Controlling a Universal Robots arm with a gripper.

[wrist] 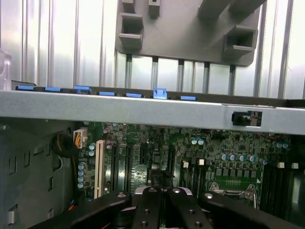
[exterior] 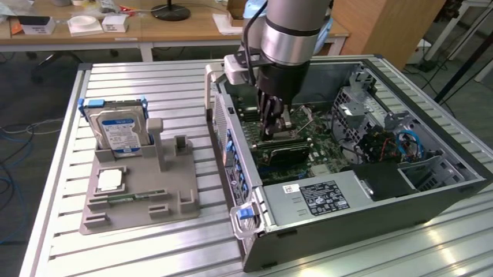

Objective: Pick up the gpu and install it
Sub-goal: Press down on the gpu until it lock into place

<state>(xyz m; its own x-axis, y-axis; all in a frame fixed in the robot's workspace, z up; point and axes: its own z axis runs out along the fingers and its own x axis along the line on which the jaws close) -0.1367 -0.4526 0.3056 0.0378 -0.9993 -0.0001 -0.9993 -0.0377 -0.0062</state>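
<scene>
The black two-fingered gripper [exterior: 269,134] has its jaws pressed together, reaching down inside the open dark grey metal computer case [exterior: 431,196] lying on its side, directly over the green motherboard [exterior: 324,144]. Just under it the long dark flat gpu [exterior: 285,151] lies on the board. Well apart, on the exterior view's left, a grey plastic holder tray [exterior: 138,202] carries the silver blue-labelled hard drive [exterior: 117,134]
</scene>
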